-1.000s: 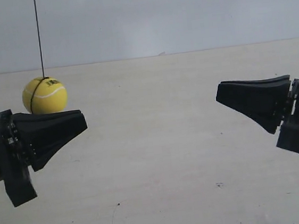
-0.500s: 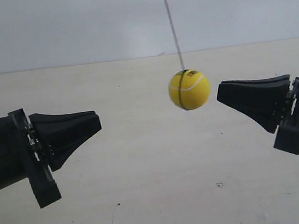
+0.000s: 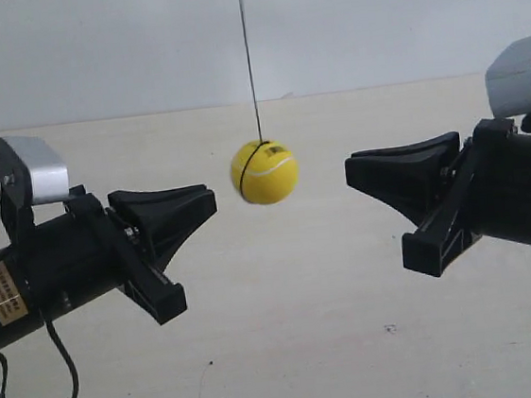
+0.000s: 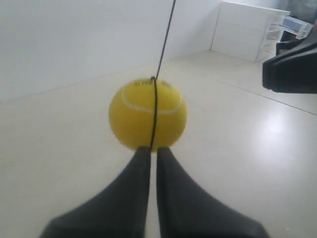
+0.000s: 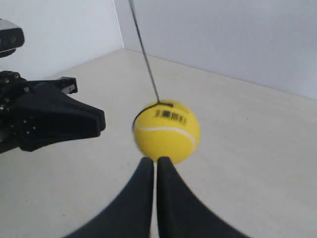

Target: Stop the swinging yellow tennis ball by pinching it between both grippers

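The yellow tennis ball (image 3: 264, 172) hangs on a thin dark string (image 3: 249, 58) between two black pointed grippers. The gripper at the exterior view's left (image 3: 211, 201) points at the ball with a small gap to it. The gripper at the exterior view's right (image 3: 350, 171) stands farther off. In the left wrist view the ball (image 4: 133, 119) sits just beyond my left gripper (image 4: 153, 148), jaws shut, with the other gripper (image 4: 292, 72) beyond. In the right wrist view the ball (image 5: 167, 131), barcode up, sits just past my right gripper (image 5: 154, 158), jaws shut, facing the other gripper (image 5: 54, 119).
A pale flat surface (image 3: 291, 348) lies below, with a white wall behind it. A black cable (image 3: 30, 395) loops under the arm at the exterior view's left. A white drawer unit (image 4: 252, 29) stands far off in the left wrist view.
The ball swung from far left across to the right and is now back near the middle. Both arms moved inward towards it, bringing their silver blocks into view.
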`<action>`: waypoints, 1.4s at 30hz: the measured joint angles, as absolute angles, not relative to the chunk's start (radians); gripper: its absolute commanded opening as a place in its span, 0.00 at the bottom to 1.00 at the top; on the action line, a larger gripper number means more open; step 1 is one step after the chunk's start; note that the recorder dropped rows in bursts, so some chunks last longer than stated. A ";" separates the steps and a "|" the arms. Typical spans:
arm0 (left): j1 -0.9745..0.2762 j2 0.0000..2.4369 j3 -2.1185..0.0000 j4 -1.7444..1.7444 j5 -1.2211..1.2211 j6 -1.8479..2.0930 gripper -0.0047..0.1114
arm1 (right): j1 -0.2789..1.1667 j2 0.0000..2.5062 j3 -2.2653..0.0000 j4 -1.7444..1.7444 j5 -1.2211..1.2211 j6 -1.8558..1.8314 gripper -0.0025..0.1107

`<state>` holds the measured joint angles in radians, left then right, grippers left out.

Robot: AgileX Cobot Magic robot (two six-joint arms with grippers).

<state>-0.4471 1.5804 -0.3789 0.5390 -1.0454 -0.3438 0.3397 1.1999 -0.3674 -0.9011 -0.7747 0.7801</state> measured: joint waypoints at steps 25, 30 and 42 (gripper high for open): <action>-0.447 1.645 -0.381 0.602 -1.059 -0.338 0.08 | 0.369 1.200 -0.367 -0.891 -0.690 0.791 0.02; -0.447 1.645 -0.381 0.610 -1.070 -0.341 0.08 | 0.369 1.200 -0.367 -0.956 -0.750 0.832 0.02; -0.473 1.645 -0.389 0.627 -1.135 -0.366 0.08 | 0.369 1.200 -0.367 -0.991 -0.768 0.867 0.02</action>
<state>-0.4727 1.6453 -0.3891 0.6273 -1.1351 -0.3656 0.3693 1.1999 -0.3674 -0.9906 -0.7684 0.8666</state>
